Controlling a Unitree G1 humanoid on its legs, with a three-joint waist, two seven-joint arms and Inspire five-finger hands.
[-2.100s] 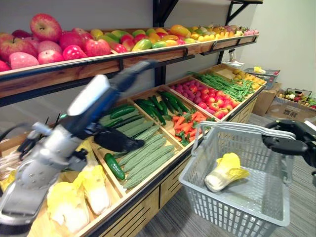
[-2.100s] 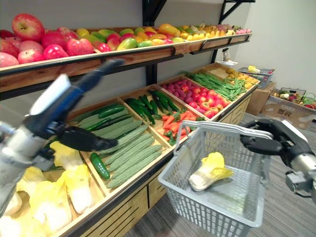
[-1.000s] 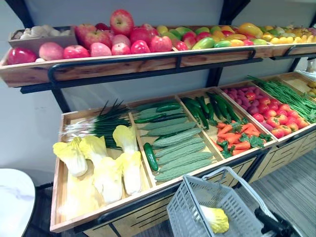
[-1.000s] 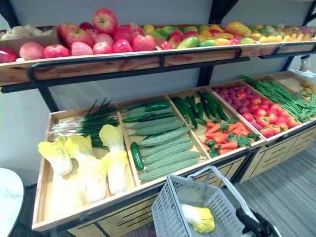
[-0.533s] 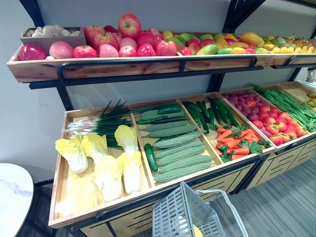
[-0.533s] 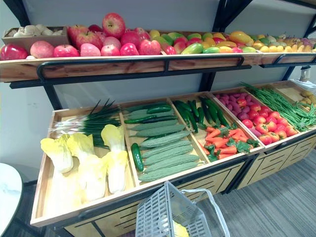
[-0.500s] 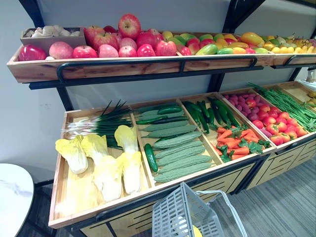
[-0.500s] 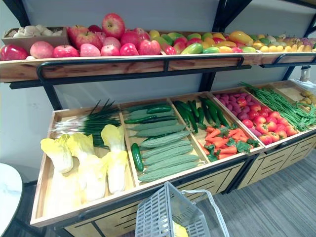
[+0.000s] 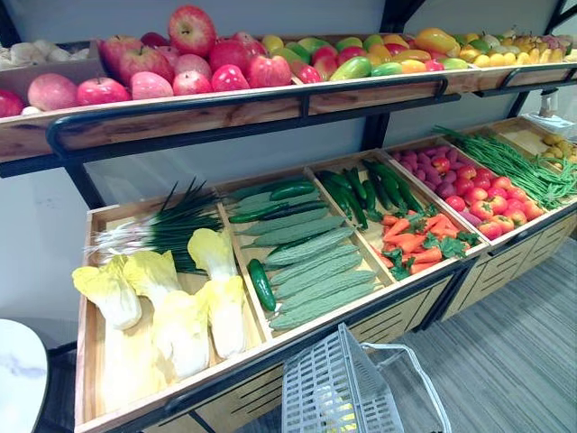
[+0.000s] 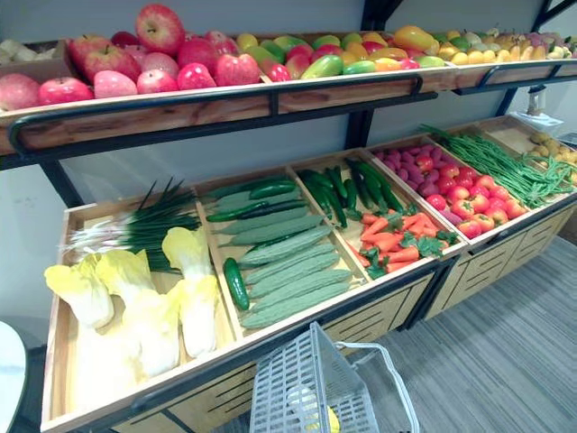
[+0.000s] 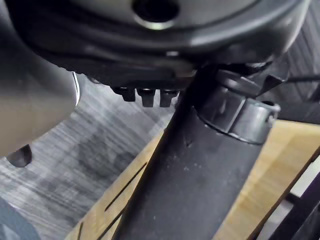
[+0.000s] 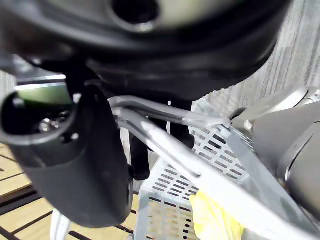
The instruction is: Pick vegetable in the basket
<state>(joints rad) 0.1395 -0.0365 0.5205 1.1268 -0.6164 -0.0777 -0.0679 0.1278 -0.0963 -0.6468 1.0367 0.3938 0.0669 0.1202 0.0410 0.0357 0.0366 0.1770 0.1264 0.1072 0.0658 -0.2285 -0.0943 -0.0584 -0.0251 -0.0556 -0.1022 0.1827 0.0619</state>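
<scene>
A grey plastic basket hangs low in front of the vegetable stand, with a yellow napa cabbage lying inside it. In the right wrist view my right hand has its fingers curled round the basket's silver wire handle, and the cabbage shows through the mesh below. My left hand hangs beside the stand's wooden front panel, thumb straight, holding nothing. More napa cabbages lie in the stand's left bin.
The lower shelf holds green onions, cucumbers and bitter gourds, carrots and peppers, and green beans. Apples and other fruit fill the upper shelf. A white table stands at the left.
The camera has swung to face the stand from further back. My left arm, which reached over the cucumbers, has left the eye views. The basket now sits at the bottom edge.
</scene>
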